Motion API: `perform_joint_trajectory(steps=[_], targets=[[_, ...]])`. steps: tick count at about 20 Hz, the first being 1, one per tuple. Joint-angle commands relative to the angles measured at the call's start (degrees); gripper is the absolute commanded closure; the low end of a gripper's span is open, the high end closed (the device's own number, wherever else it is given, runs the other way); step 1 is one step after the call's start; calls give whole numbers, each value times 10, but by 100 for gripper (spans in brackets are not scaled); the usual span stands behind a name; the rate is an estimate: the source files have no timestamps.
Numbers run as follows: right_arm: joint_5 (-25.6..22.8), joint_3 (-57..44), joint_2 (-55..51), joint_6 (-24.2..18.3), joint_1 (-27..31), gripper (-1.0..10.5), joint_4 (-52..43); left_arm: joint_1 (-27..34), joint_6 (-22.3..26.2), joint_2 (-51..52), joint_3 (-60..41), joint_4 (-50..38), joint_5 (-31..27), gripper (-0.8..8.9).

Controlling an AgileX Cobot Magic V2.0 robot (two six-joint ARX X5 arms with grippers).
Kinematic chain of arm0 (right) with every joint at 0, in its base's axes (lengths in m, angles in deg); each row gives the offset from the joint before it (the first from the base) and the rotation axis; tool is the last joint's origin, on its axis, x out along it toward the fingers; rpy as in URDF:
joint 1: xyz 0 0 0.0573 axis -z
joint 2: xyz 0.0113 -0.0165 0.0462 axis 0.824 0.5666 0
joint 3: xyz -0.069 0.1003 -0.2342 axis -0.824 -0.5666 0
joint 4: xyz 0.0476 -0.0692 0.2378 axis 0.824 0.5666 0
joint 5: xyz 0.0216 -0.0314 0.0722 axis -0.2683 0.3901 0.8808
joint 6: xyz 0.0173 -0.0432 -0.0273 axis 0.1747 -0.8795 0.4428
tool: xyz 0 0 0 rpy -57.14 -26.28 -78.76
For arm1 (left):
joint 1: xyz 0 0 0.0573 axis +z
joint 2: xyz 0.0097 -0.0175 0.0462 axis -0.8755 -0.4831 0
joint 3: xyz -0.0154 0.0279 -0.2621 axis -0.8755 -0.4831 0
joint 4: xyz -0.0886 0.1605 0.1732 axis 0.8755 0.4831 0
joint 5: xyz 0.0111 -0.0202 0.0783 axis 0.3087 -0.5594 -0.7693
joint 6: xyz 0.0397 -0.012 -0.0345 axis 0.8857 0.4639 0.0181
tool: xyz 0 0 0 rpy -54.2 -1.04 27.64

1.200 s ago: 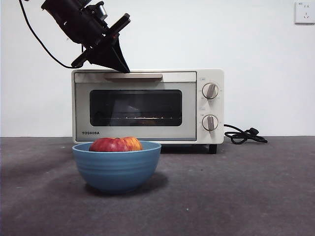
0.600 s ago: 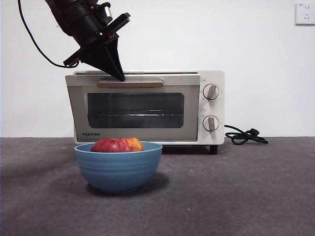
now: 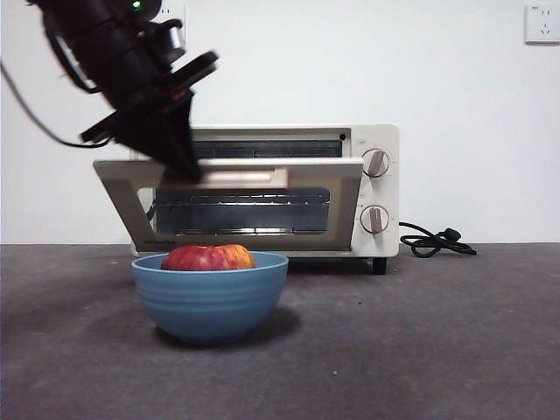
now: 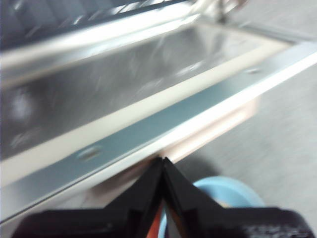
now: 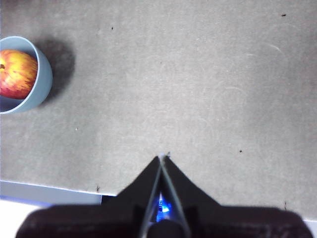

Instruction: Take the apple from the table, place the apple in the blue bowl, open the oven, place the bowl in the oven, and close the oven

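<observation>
The oven (image 3: 378,188) stands at the back, its glass door (image 3: 236,210) tilted partly open towards me. My left gripper (image 3: 185,166) is shut, its tip pressed on the beige handle (image 3: 249,178) at the door's top edge. The left wrist view shows the same gripper (image 4: 162,161) against the handle (image 4: 210,133), with the blurred door (image 4: 124,84) beyond. The blue bowl (image 3: 210,302) sits on the table in front of the oven, holding the apple (image 3: 207,257). My right gripper (image 5: 162,158) is shut and empty above bare table (image 5: 198,74), well away from the bowl (image 5: 43,74) and apple (image 5: 17,73).
A black cord (image 3: 435,241) lies on the table to the right of the oven. A wall socket (image 3: 542,22) sits high on the white wall. The bowl stands close below the swinging door's edge.
The oven door has swung from closed to partly open, tilting outward and down. My left gripper has moved down and towards me with the handle. Bowl and apple have stayed put.
</observation>
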Motion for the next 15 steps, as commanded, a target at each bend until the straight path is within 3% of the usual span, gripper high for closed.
perform_joint_trajectory(steps=[1,15], targets=[[2,-3,-1,-2,0,950,-4,10,-15,2,-44,-53,-42,820],[2,-3,-1,-6,0,950,-8,12,-38,3,-125,-97,-36,820]])
